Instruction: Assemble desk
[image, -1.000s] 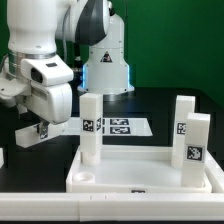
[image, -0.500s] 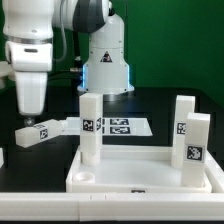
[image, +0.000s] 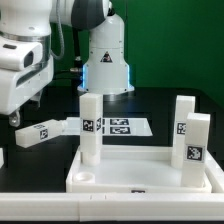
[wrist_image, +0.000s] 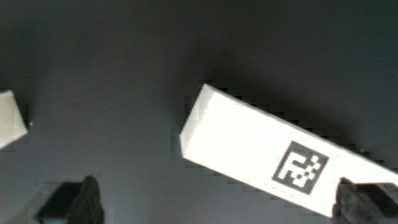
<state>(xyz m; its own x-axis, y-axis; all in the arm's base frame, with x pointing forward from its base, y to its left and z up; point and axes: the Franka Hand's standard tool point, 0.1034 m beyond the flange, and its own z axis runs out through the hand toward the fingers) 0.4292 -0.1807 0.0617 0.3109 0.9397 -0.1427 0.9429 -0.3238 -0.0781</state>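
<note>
White loose leg (wrist_image: 267, 140) runs partly beyond the wrist view's edge.

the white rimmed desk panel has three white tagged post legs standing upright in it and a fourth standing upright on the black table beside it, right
Not quite. Three white tagged post legs do stand upright in the white rimmed desk panel, but the fourth leg lies flat on the black table, as the exterior view shows.

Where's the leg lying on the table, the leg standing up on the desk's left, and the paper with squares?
lying leg (image: 38, 131), exterior view, its middle.
standing leg (image: 90, 125), exterior view, its tag.
marker board (image: 128, 127), exterior view, its right half.
</note>
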